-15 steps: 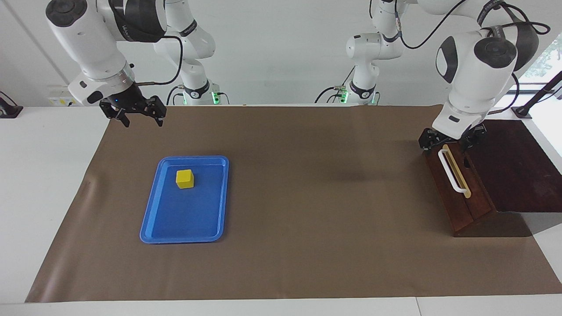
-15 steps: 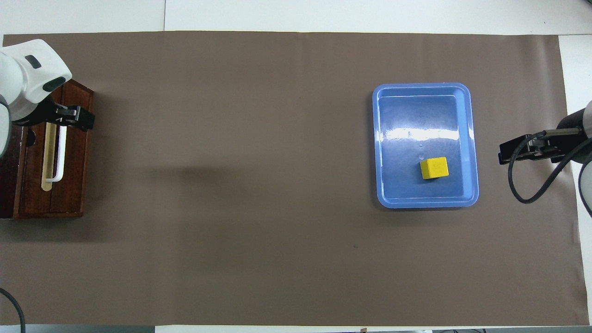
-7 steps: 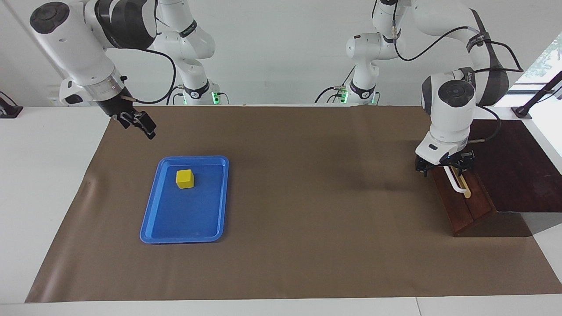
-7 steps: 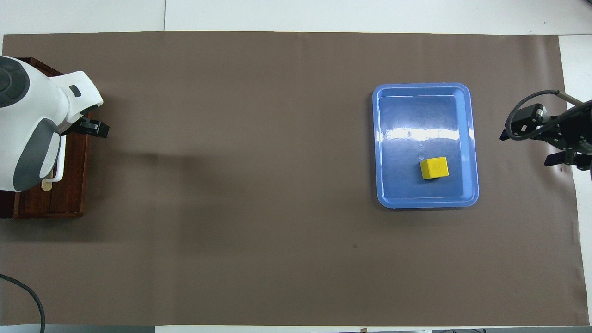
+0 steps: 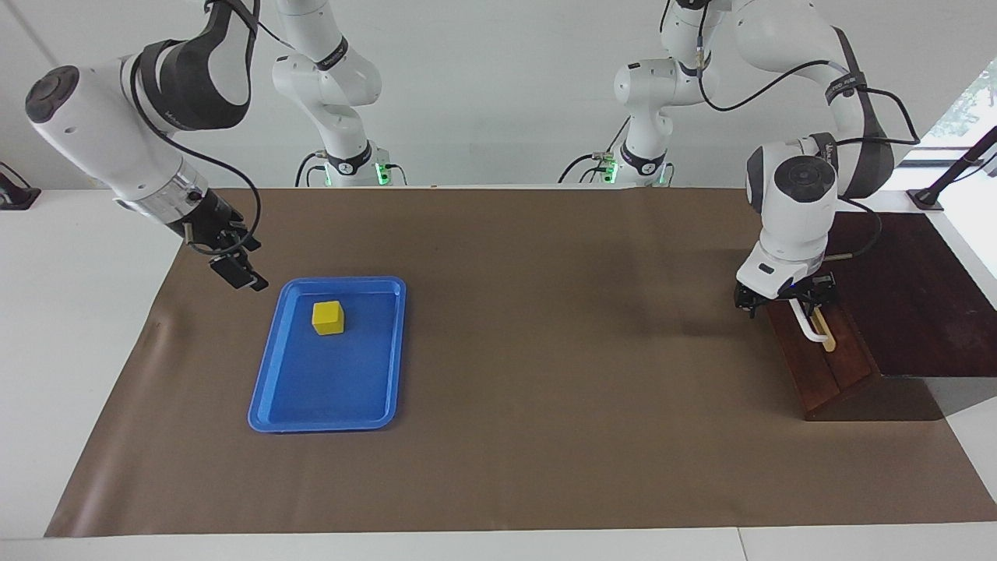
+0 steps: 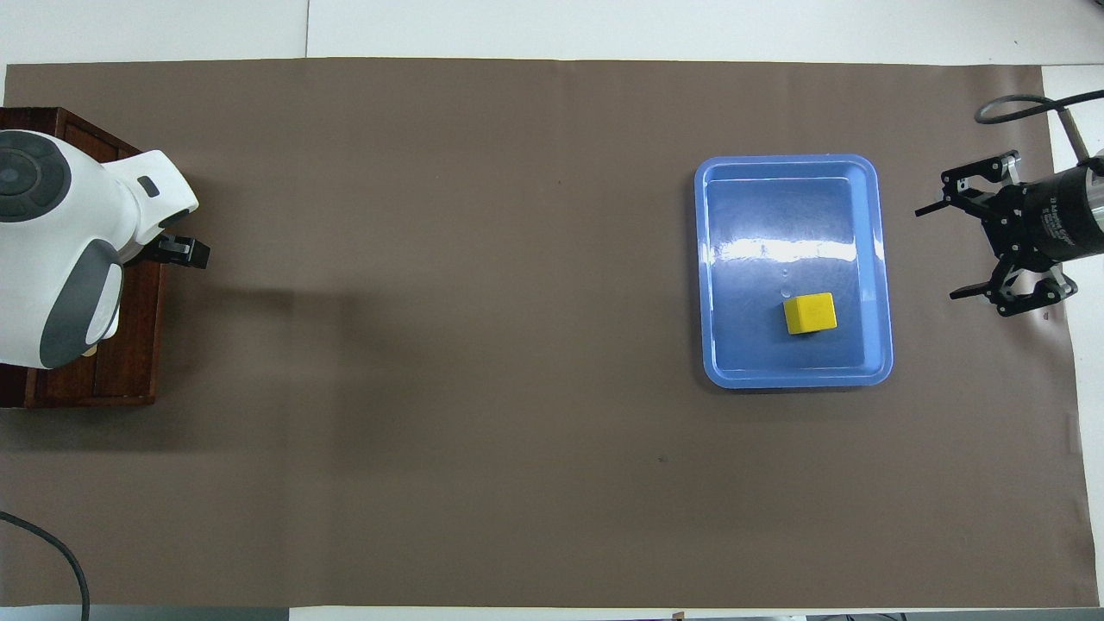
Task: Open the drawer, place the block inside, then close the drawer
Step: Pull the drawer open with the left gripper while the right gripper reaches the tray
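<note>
The yellow block [image 5: 328,317] lies in the blue tray [image 5: 311,405], also seen from overhead as block [image 6: 810,313] in tray [image 6: 880,259]. The drawer [image 5: 818,366] sits shut in its dark wooden box [image 5: 911,296] at the left arm's end of the table. My left gripper [image 5: 787,300] is open and down at the white handle [image 5: 812,329], its fingers on either side. From overhead its wrist hides the handle and one finger [image 6: 183,252] shows. My right gripper [image 5: 237,269] is open and empty, up beside the tray's corner.
A brown mat [image 5: 545,389] covers the table between the tray and the drawer box. From overhead the right gripper [image 6: 953,248] is over the mat's edge beside the tray. Cables hang from both arms.
My right gripper has come down and toward the tray and turned, its fingers now spread. My left gripper has dropped lower onto the handle; the drawer has not moved.
</note>
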Robot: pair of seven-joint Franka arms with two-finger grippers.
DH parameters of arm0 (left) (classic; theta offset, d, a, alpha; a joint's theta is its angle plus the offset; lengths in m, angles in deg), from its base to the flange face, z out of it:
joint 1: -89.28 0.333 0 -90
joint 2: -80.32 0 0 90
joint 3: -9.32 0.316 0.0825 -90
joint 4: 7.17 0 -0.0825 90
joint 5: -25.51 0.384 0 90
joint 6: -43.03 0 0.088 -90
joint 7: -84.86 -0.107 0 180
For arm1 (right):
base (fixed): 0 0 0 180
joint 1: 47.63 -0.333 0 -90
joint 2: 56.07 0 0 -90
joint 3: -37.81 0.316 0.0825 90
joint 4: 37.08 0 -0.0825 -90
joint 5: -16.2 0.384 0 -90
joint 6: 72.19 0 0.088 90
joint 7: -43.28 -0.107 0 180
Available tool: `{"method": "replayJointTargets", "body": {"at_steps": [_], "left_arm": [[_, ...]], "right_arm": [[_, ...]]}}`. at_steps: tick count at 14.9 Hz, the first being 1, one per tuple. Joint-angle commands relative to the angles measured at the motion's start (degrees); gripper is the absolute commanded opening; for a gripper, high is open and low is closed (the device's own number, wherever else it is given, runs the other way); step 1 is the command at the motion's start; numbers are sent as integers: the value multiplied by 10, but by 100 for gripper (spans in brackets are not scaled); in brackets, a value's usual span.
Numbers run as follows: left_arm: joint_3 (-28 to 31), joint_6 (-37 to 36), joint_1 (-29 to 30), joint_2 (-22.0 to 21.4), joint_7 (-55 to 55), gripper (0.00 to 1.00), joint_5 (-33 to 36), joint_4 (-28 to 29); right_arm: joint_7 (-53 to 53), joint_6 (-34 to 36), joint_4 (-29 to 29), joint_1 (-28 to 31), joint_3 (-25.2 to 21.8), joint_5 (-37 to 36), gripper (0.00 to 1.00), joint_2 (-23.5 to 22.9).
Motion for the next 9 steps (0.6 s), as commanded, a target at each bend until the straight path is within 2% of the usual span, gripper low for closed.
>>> {"method": "replayJointTargets", "body": {"at_steps": [1, 4, 7, 9], "left_arm": [[-1, 20, 7, -16, 15, 100, 14, 27], [0, 21, 8, -14, 15, 100, 17, 27], [-1, 21, 9, -13, 15, 100, 43, 27], [-1, 26, 13, -11, 15, 100, 43, 28]], "right_arm": [[-75, -9, -3, 35, 4, 77, 100, -26], [-136, -10, -14, 55, 4, 133, 100, -46], [-138, -27, -92, 48, 4, 140, 100, -19], [-116, -49, -104, 47, 5, 139, 100, -23]]}}
